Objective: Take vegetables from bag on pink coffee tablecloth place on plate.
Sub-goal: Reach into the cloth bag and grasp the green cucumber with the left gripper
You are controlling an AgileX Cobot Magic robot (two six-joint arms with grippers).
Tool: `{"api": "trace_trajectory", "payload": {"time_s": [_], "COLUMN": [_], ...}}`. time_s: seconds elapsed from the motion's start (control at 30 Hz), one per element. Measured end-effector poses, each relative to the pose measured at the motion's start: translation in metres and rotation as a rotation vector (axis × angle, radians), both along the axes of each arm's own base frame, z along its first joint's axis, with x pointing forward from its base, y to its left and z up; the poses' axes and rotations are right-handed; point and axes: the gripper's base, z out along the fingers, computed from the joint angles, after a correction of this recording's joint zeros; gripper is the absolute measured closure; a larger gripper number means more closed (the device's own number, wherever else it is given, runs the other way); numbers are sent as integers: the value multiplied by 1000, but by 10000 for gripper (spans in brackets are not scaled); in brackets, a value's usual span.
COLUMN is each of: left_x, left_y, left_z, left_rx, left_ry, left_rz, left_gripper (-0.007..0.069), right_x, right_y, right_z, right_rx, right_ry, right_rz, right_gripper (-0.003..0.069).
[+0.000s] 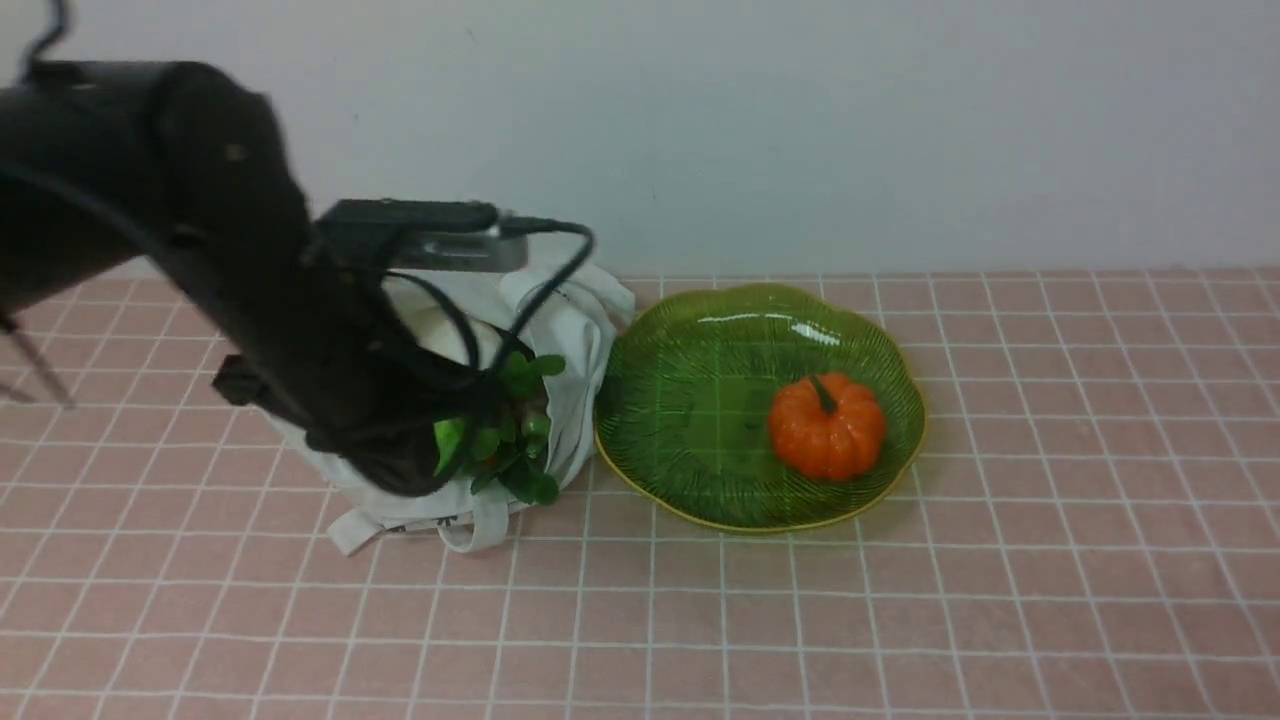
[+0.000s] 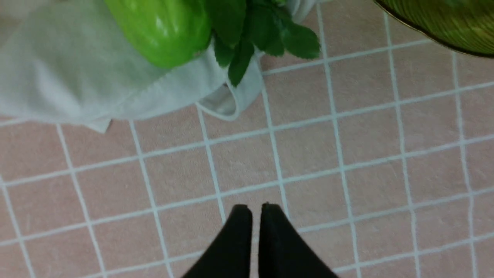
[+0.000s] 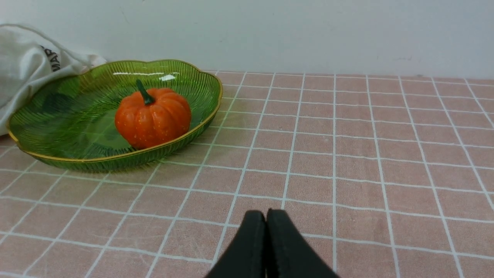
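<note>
The off-white bag (image 1: 575, 335) lies open on the pink tablecloth (image 1: 900, 600), just left of the green plate (image 1: 690, 400). A bright green bell pepper and the carrot's green leaves (image 1: 520, 430) show at the bag's mouth; the carrot's body is mostly hidden. I cannot make out the radish for sure. My left arm (image 1: 300, 340) hangs over the bag. In the left wrist view the left gripper (image 2: 256, 210) is shut and empty above the cloth, a little short of the bell pepper and leaves (image 2: 266, 31). The right gripper (image 3: 266, 216) is shut and empty.
An orange pumpkin (image 1: 827, 425) with a green stem sits in the right half of the plate; it also shows in the right wrist view (image 3: 152, 116). A white wall runs behind the table. The plate's rim (image 2: 444, 27) shows in a corner of the left wrist view.
</note>
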Motion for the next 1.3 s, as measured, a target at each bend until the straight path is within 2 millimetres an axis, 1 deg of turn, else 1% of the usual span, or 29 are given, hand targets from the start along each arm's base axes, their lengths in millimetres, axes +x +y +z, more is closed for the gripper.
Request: {"api": "trace_trajectory", "payload": {"time_s": [0.1,0.17,0.2,0.27,0.33,0.47,0.6,0.63,0.67,0.7,0.8,0.83,0.93,1.0,1.03,1.07,1.1,1.2,1.3], "left_x": [15,18,23,28,30,38,45,46,49,50,56,57,59,58,58,58,59,58,53], "left_y": [-10,-12,-12,-11,-11,-14,-18,-19,-19,-20,-21,-21,-21,-21,-20,-20,-19,-16,-13], "left_z": [-13,-16,-21,-28,-30,-37,-44,-46,-53,-56,-74,-79,-87,-87,-87,-87,-87,-86,-76], "left_rx": [121,161,211,244,250,217,173,167,165,162,180,188,201,203,213,215,228,260,292], "left_ry": [19,15,2,-8,-17,-52,-82,-83,-84,-84,-76,-68,-55,-54,-56,-56,-61,-58,-43], "left_rz": [32,39,49,87,104,170,244,258,288,303,337,345,357,359,357,357,353,341,304], "left_gripper": [605,603,595,585,577,500,379,358,307,288,220,208,198,200,224,228,258,262,262], "right_x": [0,0,0,0,0,0,0,0,0,0,0,0,0,0,0,0,0,0,0], "right_y": [0,0,0,0,0,0,0,0,0,0,0,0,0,0,0,0,0,0,0], "right_z": [0,0,0,0,0,0,0,0,0,0,0,0,0,0,0,0,0,0,0], "right_rx": [0,0,0,0,0,0,0,0,0,0,0,0,0,0,0,0,0,0,0], "right_ry": [0,0,0,0,0,0,0,0,0,0,0,0,0,0,0,0,0,0,0], "right_rz": [0,0,0,0,0,0,0,0,0,0,0,0,0,0,0,0,0,0,0], "right_gripper": [673,673,673,673,673,673,673,673,673,673,673,673,673,673,673,673,673,673,673]}}
